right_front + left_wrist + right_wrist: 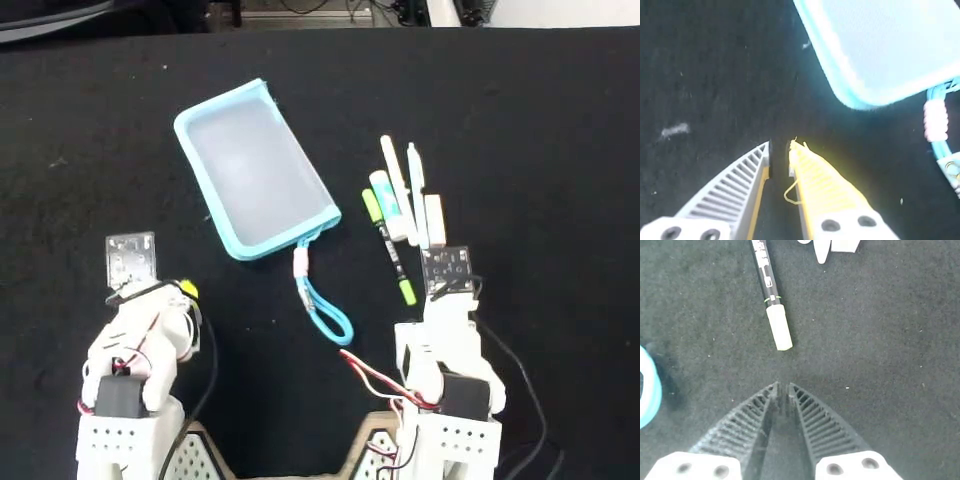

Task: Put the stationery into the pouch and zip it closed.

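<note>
Black counter lies under both arms: the left jaws, 1 white and 1 yellow, are pressed nearly together on nothing, near a corner of the light-blue pouch (880, 45). The right jaws are likewise closed and empty, just in front of the pale-capped end of a black marker (771, 300). Beside that marker lies the other stationery (399, 190), right of the flat pouch, whose wrist loop (328, 312) trails between the arms.
</note>
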Available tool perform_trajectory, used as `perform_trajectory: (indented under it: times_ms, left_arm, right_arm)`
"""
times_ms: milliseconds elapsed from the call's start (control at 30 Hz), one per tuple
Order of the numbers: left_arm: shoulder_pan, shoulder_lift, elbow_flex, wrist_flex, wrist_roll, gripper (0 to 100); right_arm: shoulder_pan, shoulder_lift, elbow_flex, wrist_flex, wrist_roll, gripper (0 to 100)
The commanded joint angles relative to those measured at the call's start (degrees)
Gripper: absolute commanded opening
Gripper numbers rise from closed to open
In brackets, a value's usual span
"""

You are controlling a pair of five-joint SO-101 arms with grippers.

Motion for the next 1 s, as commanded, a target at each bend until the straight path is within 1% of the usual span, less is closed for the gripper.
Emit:
perform_trajectory:
  times_ms: [0, 133, 167, 200, 267, 367, 500, 633, 733, 800, 900, 967]
  left_arm:
    - [0.5, -0.6, -5.7, -1.3, -8.3, 8]
    - [0.5, -0.6, -5.6, -1.1, -30.9, 7]
    - [0.5, -0.6, -5.8, -0.8, -35.4, 7]
    - [0.5, -0.6, -5.8, -0.8, -38.2, 7]
    - [0.5, -0.6, -6.4, -1.5, -38.0, 7]
    - [0.0, -0.6, -9.7, -2.7, -33.4, 7]
    - [-4.8, -0.6, -17.6, -2.4, -27.8, 8]
    - [-10.2, -0.6, -23.4, -2.4, -27.3, 9]
    - [-13.0, -0.6, -27.4, -2.4, -27.0, 16]
    - [-13.8, -0.6, -29.1, -2.4, -26.9, 20]
    - [-13.8, -0.5, -31.0, -2.2, -26.9, 19]
    - [-13.6, -0.5, -32.2, -0.4, -26.9, 19]
  right_arm:
    - [0.5, -5.5, 0.2, -0.2, -0.4, 2.2]
    - [0.5, -5.5, 0.2, -0.2, -0.4, 2.2]
    - [0.5, -5.5, 0.2, -0.2, -0.4, 2.2]
    - [0.5, -5.5, 0.2, -0.2, -0.4, 2.2]
    - [0.5, -5.5, 0.2, -0.2, -0.4, 2.2]
    - [0.5, -5.5, 0.2, -0.2, -0.4, 2.2]
    - [0.5, -5.5, 0.2, -0.2, -0.4, 2.2]
    - [0.5, -5.5, 0.2, -0.2, -0.4, 2.2]
    - [0.5, -5.5, 0.2, -0.2, -0.4, 2.2]
    - [0.5, -5.5, 0.2, -0.2, -0.4, 2.2]
    - [0.5, -5.5, 0.2, -0.2, -0.4, 2.2]
    - [0.5, -5.5, 0.2, -0.2, -0.4, 2.2]
